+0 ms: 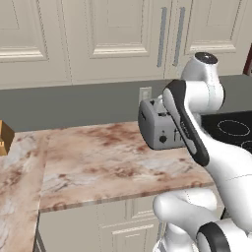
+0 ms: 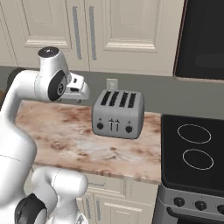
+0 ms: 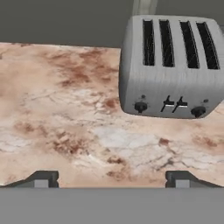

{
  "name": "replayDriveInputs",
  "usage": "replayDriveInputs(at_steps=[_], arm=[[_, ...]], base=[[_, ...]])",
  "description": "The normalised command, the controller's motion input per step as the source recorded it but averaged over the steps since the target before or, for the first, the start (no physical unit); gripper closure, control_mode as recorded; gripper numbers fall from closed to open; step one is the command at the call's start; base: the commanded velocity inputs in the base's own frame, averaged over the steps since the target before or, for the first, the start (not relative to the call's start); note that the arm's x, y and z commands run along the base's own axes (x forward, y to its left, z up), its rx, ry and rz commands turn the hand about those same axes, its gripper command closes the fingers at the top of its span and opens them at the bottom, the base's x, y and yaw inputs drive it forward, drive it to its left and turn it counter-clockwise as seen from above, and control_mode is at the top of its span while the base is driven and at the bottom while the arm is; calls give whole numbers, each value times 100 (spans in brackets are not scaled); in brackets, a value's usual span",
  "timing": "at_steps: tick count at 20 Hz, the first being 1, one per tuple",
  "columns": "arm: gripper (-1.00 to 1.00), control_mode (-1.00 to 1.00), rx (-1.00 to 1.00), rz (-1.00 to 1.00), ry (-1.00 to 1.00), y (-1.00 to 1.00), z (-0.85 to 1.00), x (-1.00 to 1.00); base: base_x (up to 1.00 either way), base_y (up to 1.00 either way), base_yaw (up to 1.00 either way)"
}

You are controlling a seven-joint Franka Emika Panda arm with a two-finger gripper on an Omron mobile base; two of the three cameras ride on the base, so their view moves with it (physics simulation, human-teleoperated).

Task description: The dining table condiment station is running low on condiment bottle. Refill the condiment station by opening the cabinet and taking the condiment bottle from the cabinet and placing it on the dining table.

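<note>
Marble counter (image 3: 65,109); hand (image 3: 112,179) wide, empty.

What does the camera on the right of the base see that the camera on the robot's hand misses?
The right base view takes in the closed cabinet doors with their silver handles, the black stove top with its ring burners, and a dark panel above it. The hand view adds the gripper with its two finger tips spread wide apart, nothing between them. Both share the grey four-slot toaster with its knobs, the veined marble counter it stands on, and the grey wall behind with its outlet.
</note>
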Motion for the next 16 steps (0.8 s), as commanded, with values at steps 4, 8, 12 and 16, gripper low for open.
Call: replayDriveInputs(at_steps=[4,8,12,16], arm=[[-100,-100,-5,-2,-55,0,18,-30],[-100,-100,-3,0,-60,0,35,-26],[-100,-100,-2,0,-56,0,52,-6],[-100,-100,-3,0,-50,0,69,0]], base=[[0,0,0],[0,0,0],[0,0,0],[0,0,0]])
